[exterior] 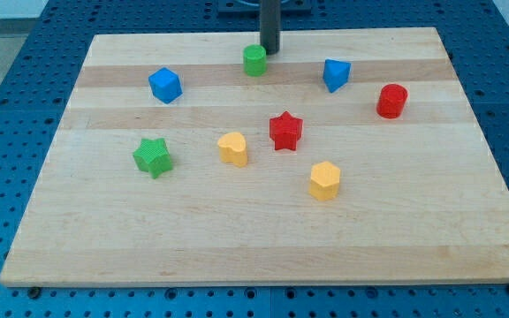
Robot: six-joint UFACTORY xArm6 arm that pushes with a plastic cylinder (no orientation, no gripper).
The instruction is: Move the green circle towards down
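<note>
The green circle [254,60] stands near the view's top, a little left of centre, on the wooden board [263,238]. My tip [270,52] is the lower end of a dark rod coming down from the view's top edge. It sits just to the right of and slightly above the green circle, touching it or very nearly so.
A blue cube [164,85] lies to the left, a blue block [335,74] and a red cylinder [392,101] to the right. A red star [284,131], a yellow block [233,148], a green star [153,157] and a yellow hexagon [324,181] lie lower down.
</note>
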